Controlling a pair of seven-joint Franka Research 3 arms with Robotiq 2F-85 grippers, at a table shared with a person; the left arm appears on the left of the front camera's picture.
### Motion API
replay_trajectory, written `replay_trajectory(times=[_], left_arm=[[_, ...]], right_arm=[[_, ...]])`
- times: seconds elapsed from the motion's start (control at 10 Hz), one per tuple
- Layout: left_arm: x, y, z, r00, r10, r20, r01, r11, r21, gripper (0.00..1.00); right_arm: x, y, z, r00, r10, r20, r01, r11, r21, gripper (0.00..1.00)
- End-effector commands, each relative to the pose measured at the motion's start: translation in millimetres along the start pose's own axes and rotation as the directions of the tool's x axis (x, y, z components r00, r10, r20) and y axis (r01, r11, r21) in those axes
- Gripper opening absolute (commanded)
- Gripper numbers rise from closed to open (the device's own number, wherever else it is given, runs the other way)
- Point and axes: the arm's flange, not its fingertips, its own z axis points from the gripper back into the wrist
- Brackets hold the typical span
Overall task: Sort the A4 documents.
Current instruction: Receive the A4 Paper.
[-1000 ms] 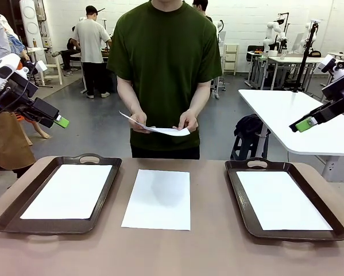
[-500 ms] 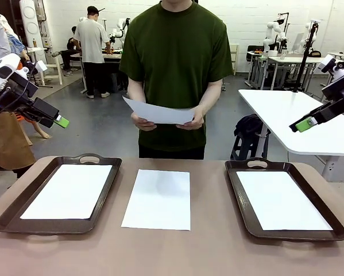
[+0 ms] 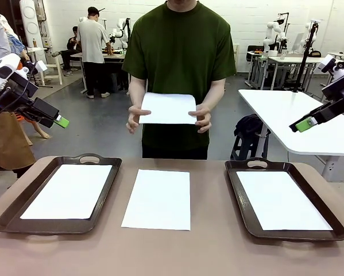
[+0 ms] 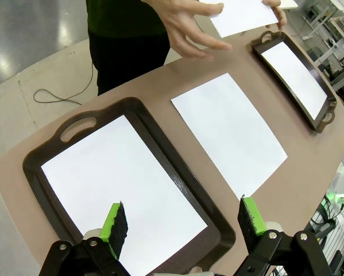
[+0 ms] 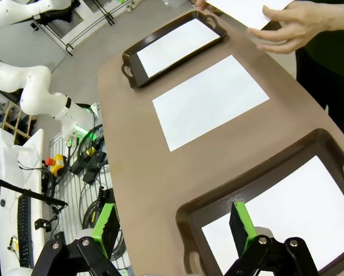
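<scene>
One white A4 sheet [image 3: 158, 199] lies flat on the table's middle, between two dark brown trays. Another sheet [image 3: 68, 190] lies in the left tray [image 3: 19, 201], and a third [image 3: 282, 199] in the right tray [image 3: 240, 195]. Across the table, a person holds one more sheet [image 3: 168, 108] at chest height in both hands. My left gripper [image 3: 61, 122] hangs open, high off the table's left edge. My right gripper [image 3: 305, 123] hangs open, high at the right. In the wrist views, both the left gripper [image 4: 183, 215] and the right gripper [image 5: 173, 223] hold nothing.
The person in a green shirt [image 3: 180, 52] stands at the far edge, centred. A white table [image 3: 292, 112] stands behind at the right. Bare brown tabletop [image 3: 206, 247] runs along the near edge and between the trays.
The person has raised the held sheet from waist height to chest height and turned its face toward me. Both arms stay still.
</scene>
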Motion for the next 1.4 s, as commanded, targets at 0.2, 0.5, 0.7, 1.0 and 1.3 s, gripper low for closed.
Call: replay_trajectory(times=[0.2,0.5,0.7,1.0,1.3], left_arm=[[0.3,-0.1,0.5,1.0,-0.004,0.003,0.004,1.0,0.012,1.0],[0.3,-0.1,0.5,1.0,-0.004,0.003,0.004,1.0,0.012,1.0],[0.3,-0.1,0.5,1.0,-0.004,0.003,0.004,1.0,0.012,1.0],[0.3,-0.1,0.5,1.0,-0.004,0.003,0.004,1.0,0.012,1.0],[0.3,-0.1,0.5,1.0,-0.004,0.003,0.004,1.0,0.012,1.0]], right_arm=[[2.6,1.5,-1.6,1.0,0.005,0.002,-0.005,1.0,0.002,1.0],[2.6,1.5,-1.6,1.0,0.005,0.002,-0.005,1.0,0.002,1.0],[2.6,1.5,-1.6,1.0,0.005,0.002,-0.005,1.0,0.002,1.0],[2.6,1.5,-1.6,1.0,0.005,0.002,-0.005,1.0,0.002,1.0],[2.6,1.5,-1.6,1.0,0.005,0.002,-0.005,1.0,0.002,1.0]])
